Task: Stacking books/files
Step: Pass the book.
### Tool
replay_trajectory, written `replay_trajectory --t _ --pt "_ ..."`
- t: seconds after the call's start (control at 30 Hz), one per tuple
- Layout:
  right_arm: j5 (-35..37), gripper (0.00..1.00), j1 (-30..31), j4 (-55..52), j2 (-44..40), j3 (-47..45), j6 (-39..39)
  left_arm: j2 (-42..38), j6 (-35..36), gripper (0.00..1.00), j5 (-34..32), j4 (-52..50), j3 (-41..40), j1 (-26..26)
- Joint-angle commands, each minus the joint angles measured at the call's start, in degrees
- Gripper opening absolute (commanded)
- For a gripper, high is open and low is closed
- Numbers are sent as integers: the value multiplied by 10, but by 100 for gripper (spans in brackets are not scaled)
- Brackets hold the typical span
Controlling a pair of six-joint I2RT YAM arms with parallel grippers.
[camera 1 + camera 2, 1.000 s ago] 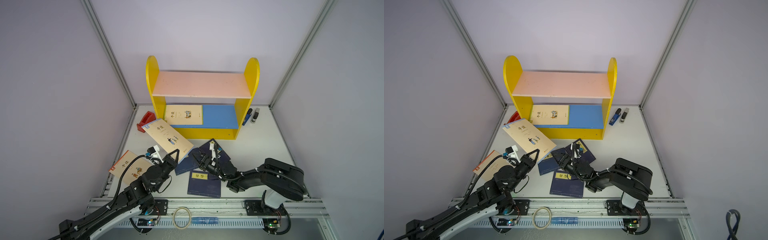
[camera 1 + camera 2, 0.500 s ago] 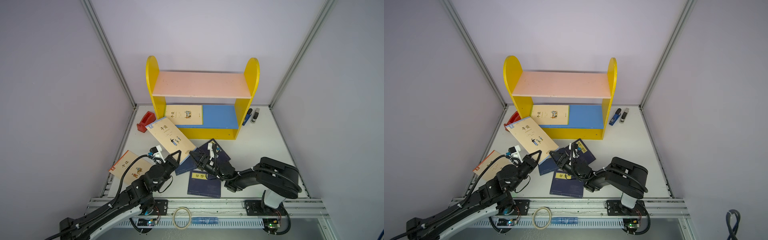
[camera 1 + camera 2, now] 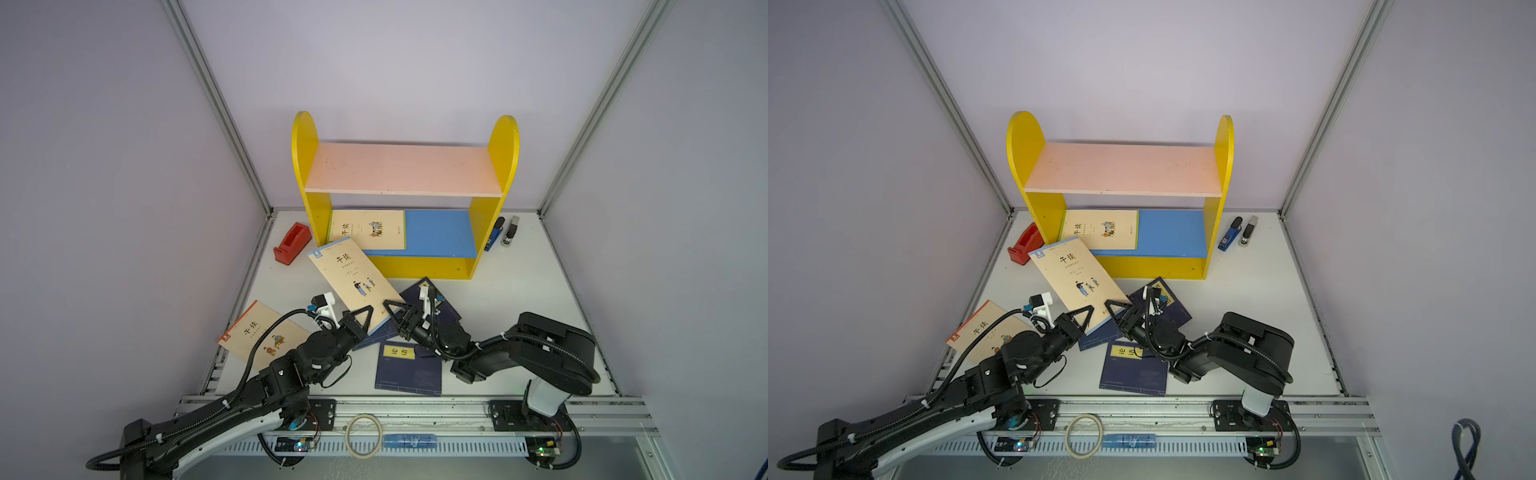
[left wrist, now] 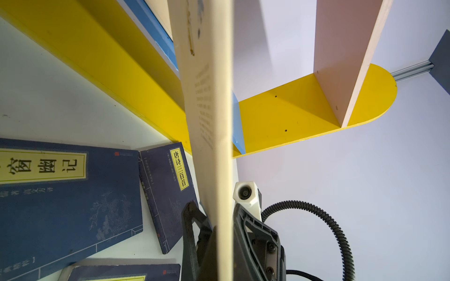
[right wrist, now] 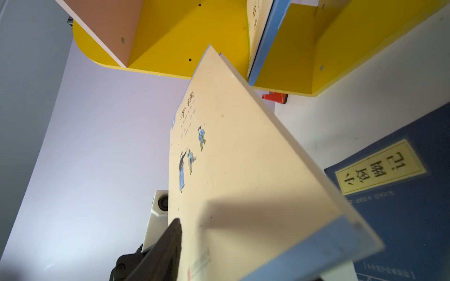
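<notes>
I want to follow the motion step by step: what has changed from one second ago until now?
The left end effector, shut on the held cream book, carried it toward the robot's right. The right end effector came in to that book's near corner, jaws open. The navy books, shelf and other cream books stayed put.
</notes>
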Motion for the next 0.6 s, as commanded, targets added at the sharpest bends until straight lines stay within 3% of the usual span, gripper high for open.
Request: replay_trajectory --t 0.0,0.1,0.3,0.5,0.57 --pt "18 53 -7 27 -14 -11 -4 11 -6 0 -7 38 -2 -8" --pt "21 47 -8 27 -28 -18 -12 21 -8 0 -9 45 -3 -15" --pt "21 20 -9 24 -43 -23 -26 45 -19 0 -9 61 -3 -28" --pt "26 0 -11 22 -55 -32 -39 76 -16 0 15 47 29 -31" --pt "28 0 -12 13 -66 -36 -46 75 -5 13 18 39 37 -30"
